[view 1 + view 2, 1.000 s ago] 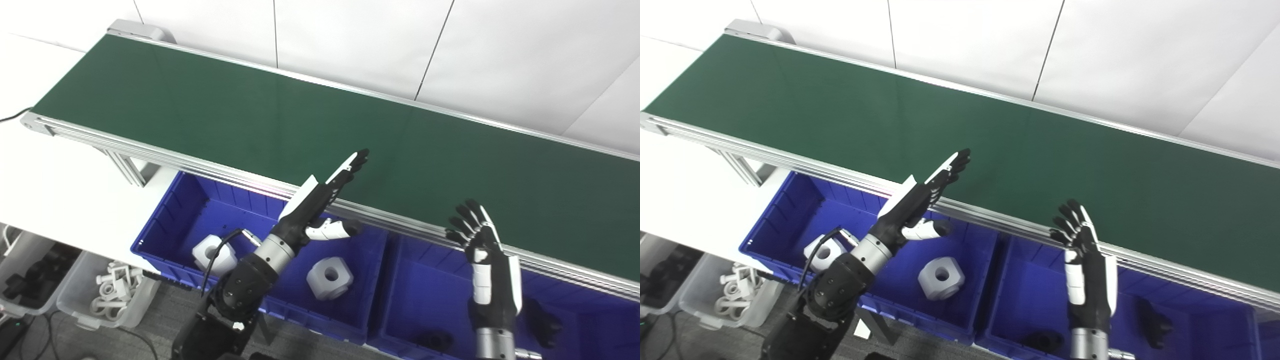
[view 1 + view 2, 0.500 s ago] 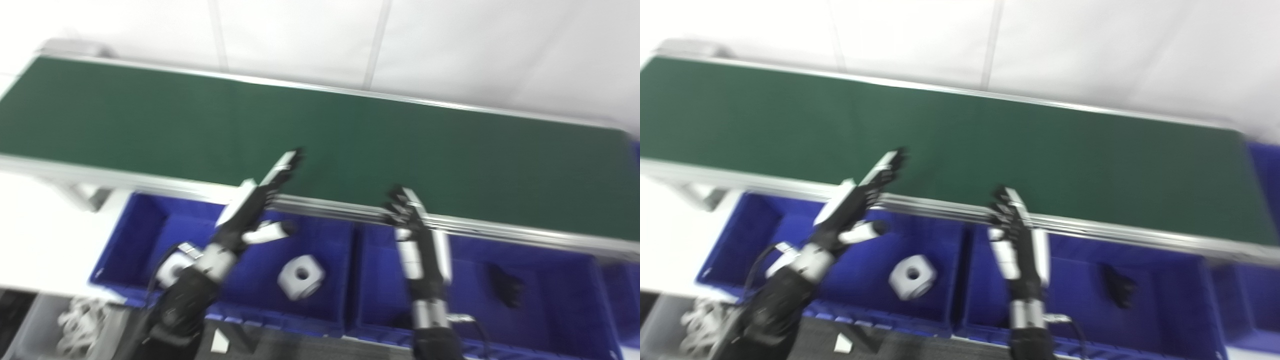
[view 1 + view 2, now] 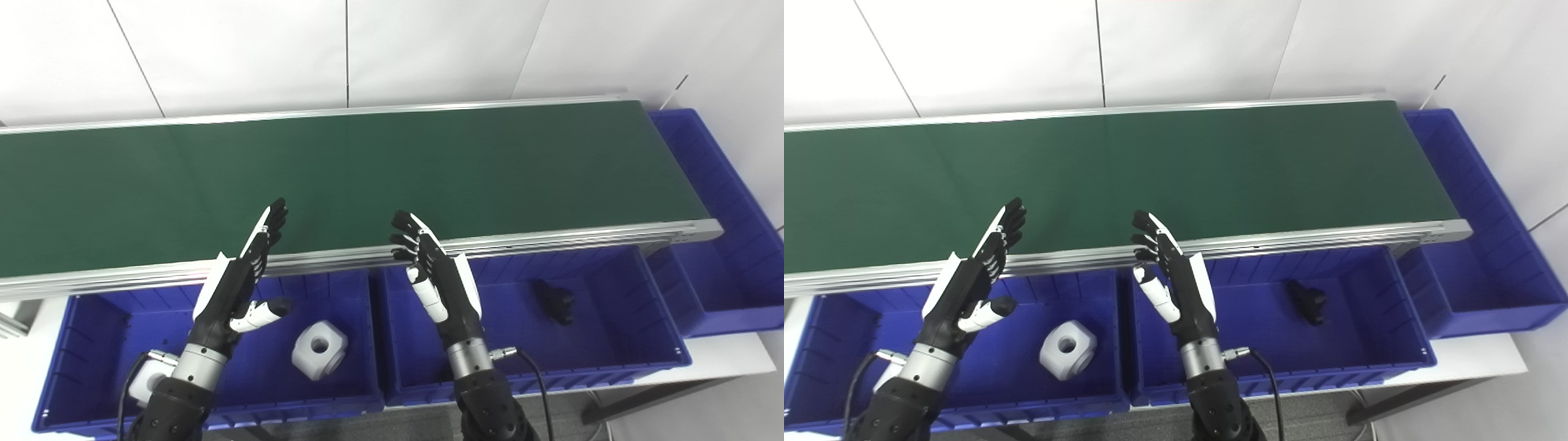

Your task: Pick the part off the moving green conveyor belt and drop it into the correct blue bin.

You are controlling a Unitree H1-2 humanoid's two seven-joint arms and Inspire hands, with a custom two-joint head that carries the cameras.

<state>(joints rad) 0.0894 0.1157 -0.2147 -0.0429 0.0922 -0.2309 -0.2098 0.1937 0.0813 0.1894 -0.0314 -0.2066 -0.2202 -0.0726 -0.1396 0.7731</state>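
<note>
Two spread hands [image 3: 236, 288] [image 3: 438, 275] beside belt [image 3: 367, 165]

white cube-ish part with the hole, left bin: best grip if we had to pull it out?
Judgement: take the white part across two opposite flat faces, coming from above. It lies loose on the floor of the left bin, hole up, walls all round, so a side approach looks blocked. The left robot hand is open nearby.

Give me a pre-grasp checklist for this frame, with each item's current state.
1. Part on the green conveyor belt to pick: not ok, none in view.
2. Left hand open and empty: ok.
3. Right hand open and empty: ok.
4. Both hands near the belt's front rail: ok.
5. Bins sorted: left blue bin holds white parts, middle blue bin a black part: ok.
6. Belt running: cannot tell.
</note>
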